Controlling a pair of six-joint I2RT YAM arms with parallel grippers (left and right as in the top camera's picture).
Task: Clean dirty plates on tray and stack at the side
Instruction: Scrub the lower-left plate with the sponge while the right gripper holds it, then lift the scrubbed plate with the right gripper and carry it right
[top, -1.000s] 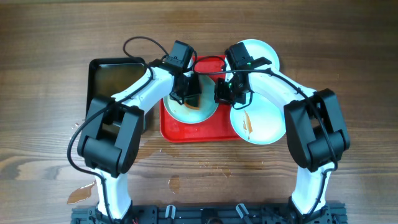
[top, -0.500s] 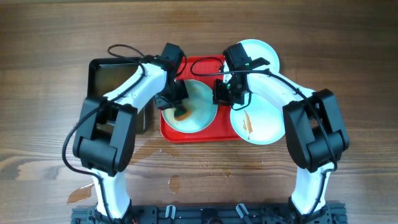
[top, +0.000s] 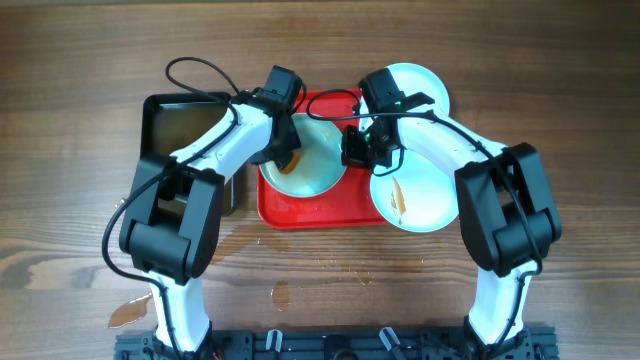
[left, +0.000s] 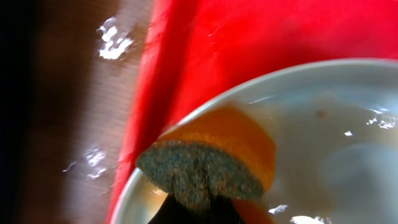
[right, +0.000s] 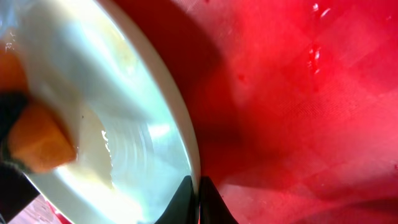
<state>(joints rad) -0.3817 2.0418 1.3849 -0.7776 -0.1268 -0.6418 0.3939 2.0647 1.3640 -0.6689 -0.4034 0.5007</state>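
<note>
Sponge (left: 211, 158) and left claw (top: 284, 158) have slid up to the far-left rim of the plate (top: 318, 165) on the red tray (top: 330, 214). That claw is clamped tight on the sponge, while the right claw (top: 357, 148) pinches the opposite rim to steady it. Scrubbing seems underway; next, I'd sweep back across the middle.

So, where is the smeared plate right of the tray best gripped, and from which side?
Pinch the smeared plate at its thin rim; it is shallow, without handle. Probably come from the edge nearest the robot base: that arc lies bare, while the right arm crosses the far part and the tray borders its left.
</note>
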